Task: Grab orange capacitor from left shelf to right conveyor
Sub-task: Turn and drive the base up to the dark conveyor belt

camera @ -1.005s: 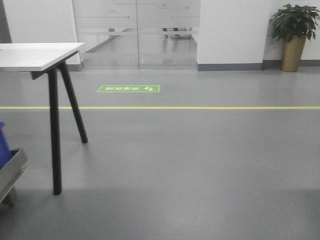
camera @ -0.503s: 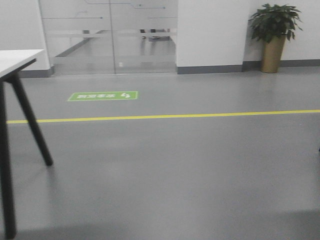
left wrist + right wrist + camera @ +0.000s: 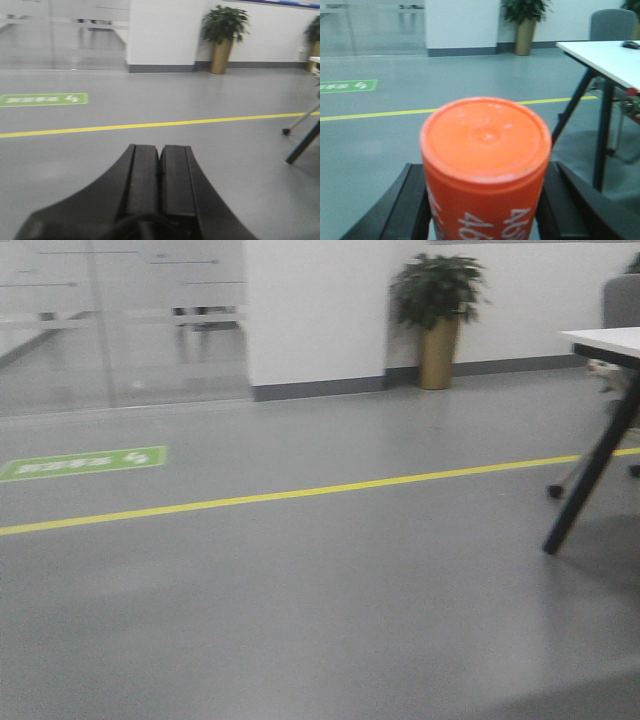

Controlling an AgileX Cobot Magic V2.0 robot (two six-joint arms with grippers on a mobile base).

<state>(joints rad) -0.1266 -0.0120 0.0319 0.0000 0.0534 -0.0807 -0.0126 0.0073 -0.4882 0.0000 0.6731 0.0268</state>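
Observation:
The orange capacitor [image 3: 485, 165] fills the middle of the right wrist view, an orange cylinder with pale numerals on its wall. My right gripper [image 3: 485, 210] is shut on it, one black finger pressed against each side. In the left wrist view my left gripper [image 3: 160, 170] is shut, its two black pads together with nothing between them, held above the grey floor. The left shelf is out of view, and the red end of the right conveyor shows at the right edge of the right wrist view. Neither gripper appears in the front view.
A white-topped table with black slanted legs [image 3: 590, 480] stands at the right, also seen as the table [image 3: 600, 65]. A yellow floor line [image 3: 300, 492], a green floor sign [image 3: 80, 462], a potted plant [image 3: 437, 310] by the white wall, and glass doors [image 3: 120, 320].
The front view has swung to the right: the left table and blue bin have left the frame, the plant has shifted left, and another table has come in at the right edge.

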